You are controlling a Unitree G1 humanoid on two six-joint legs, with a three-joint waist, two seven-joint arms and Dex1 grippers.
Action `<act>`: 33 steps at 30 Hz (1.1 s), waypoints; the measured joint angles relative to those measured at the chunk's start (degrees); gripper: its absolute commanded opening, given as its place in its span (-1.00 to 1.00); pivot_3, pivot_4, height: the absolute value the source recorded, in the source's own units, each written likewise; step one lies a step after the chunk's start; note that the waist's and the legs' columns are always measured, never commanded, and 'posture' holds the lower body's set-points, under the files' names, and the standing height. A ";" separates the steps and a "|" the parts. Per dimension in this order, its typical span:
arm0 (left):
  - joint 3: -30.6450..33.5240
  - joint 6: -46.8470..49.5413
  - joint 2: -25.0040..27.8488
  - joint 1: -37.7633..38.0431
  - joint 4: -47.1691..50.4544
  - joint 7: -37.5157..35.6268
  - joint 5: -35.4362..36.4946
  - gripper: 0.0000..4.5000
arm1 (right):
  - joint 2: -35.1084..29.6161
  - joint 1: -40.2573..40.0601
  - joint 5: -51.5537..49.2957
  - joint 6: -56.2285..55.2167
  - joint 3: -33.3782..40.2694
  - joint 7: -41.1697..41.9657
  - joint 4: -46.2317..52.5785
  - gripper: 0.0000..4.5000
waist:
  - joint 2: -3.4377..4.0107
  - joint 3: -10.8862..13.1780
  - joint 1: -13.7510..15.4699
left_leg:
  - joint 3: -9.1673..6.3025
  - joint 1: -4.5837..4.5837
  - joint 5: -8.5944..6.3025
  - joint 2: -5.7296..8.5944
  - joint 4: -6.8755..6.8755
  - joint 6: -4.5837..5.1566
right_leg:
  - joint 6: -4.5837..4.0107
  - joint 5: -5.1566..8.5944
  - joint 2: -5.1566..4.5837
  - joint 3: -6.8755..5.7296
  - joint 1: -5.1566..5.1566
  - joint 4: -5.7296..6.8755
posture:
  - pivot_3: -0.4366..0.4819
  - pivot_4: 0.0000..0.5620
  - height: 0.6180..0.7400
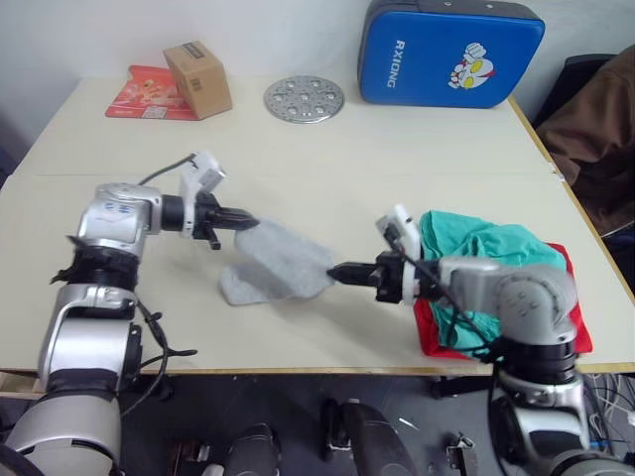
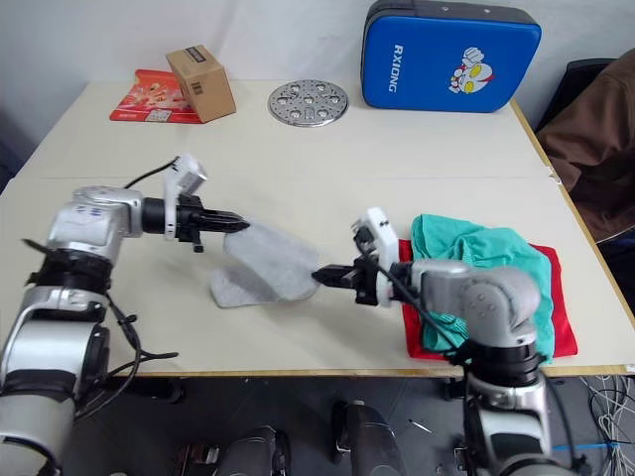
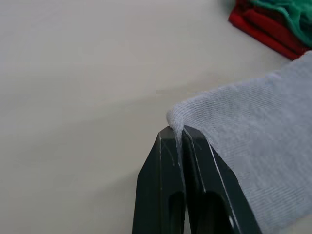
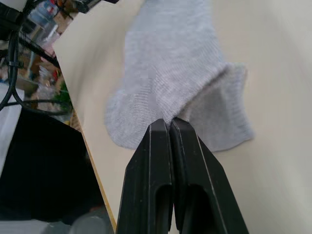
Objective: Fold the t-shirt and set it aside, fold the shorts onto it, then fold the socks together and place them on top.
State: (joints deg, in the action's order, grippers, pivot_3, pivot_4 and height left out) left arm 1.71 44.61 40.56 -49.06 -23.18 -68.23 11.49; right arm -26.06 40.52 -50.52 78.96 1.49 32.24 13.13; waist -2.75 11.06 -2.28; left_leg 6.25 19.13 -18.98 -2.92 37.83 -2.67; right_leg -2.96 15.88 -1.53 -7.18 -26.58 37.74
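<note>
1. I take the socks (image 1: 278, 266) as my landmark: the grey pair lies on the pale table (image 1: 298, 149), near its front edge and roughly midway between my two arms.
2. My left gripper (image 1: 248, 220) is at the far-left corner of the socks. In the left wrist view its two black fingers (image 3: 163, 195) are pressed together with a fold of grey knit caught between the tips, so it is clamped on the socks.
3. My right gripper (image 1: 337, 271) is at the right edge of the socks, pointing toward the left gripper. In the right wrist view its fingers (image 4: 151, 185) are closed with the sock fabric pinched at the tips.
4. Between the two grips the upper layer of the socks looks lifted slightly, while the lower-left part lies flat on the table.
5. To the right of the socks, beyond my right gripper, the t-shirt (image 1: 571, 327) lies as a folded red pad at the table's front right corner.
6. The shorts (image 1: 481, 243) sit bunched on top of the t-shirt, teal fabric covering most of it.
7. Well behind the socks, along the table's far edge, I see a cardboard box (image 1: 198, 79) resting on a red packet (image 1: 144, 92), a perforated metal disc (image 1: 304, 99), and a blue cushioned case (image 1: 446, 55).
</note>
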 measured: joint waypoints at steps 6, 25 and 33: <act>9.16 18.50 1.28 16.78 25.57 10.13 6.42 -1.00 | -3.63 8.94 8.99 -9.28 -13.16 12.55 -14.61 -0.98 | 0.03 0.03 0.30 | -0.03 0.02 0.01 0.03 0.00 -0.02 | 0.04 0.05 0.04 0.17 -0.01 0.01 | -0.05 -0.47 1.00; 19.01 24.48 -10.11 31.48 44.56 33.57 12.25 -1.00 | 3.55 15.60 26.33 -26.58 -21.54 27.10 -35.20 -0.98 | 0.02 0.02 0.45 | -0.11 0.04 -0.05 0.06 -0.05 0.10 | 0.12 0.00 0.04 0.18 0.02 -0.12 | -0.05 -0.47 1.00; 18.41 23.29 -9.35 31.45 42.76 34.15 14.56 -1.00 | 5.39 16.94 27.60 -27.73 -18.37 27.01 -36.64 -0.98 | 0.03 0.02 0.66 | -0.11 0.07 -0.06 0.07 -0.06 0.11 | 0.12 0.00 0.02 0.19 0.01 -0.18 | -0.05 -0.47 1.00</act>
State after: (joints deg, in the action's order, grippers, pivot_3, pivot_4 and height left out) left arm 20.12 67.90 31.21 -17.61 19.58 -34.08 26.05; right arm -20.67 57.46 -22.92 51.23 -16.88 59.25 -23.51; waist -2.72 11.08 -1.62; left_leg 6.14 19.20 -19.05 -2.84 37.76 -2.56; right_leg -2.84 15.87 -1.51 -7.00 -26.56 37.56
